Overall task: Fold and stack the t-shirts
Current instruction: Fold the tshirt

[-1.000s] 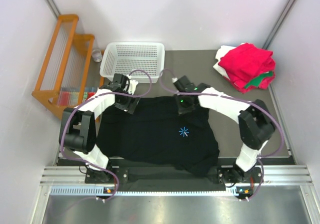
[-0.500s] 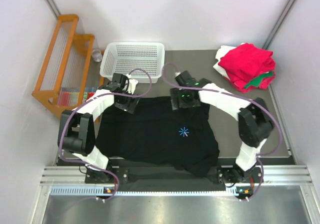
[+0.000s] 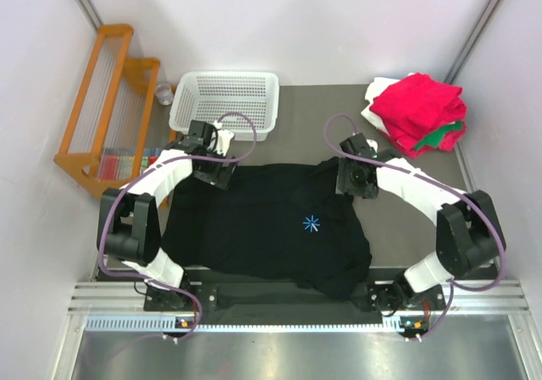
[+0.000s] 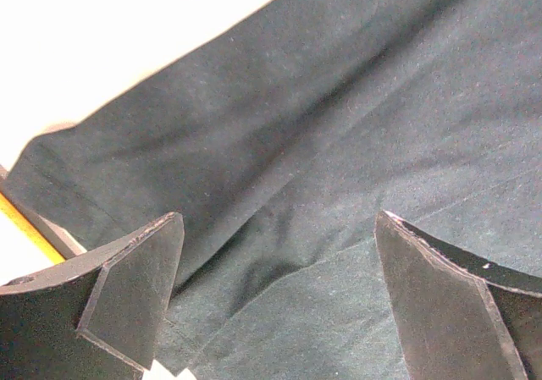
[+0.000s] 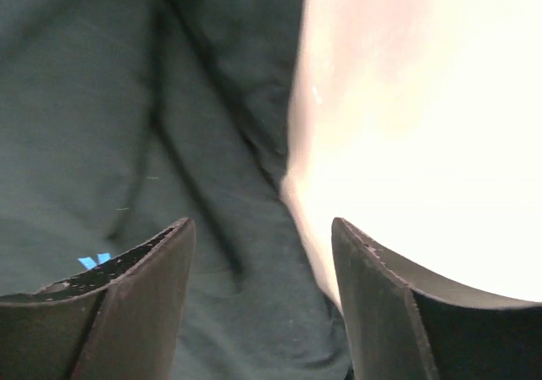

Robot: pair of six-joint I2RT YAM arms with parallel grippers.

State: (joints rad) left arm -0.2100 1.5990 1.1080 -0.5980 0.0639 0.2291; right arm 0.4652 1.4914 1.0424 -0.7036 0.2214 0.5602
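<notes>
spanning the black shirt (image 3: 271,228), the left tool (image 4: 278,219) stands wide open over its far-left corner, the right tool (image 5: 261,223) wide open over its far-right edge.

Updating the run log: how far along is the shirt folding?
Done: none yet; red, green and white shirts lie heaped far right. In hand: black t-shirt spread flat, unfolded, left gripper and right gripper open over its far edge. Remaining: fold it, then fold and stack the heaped shirts.
</notes>
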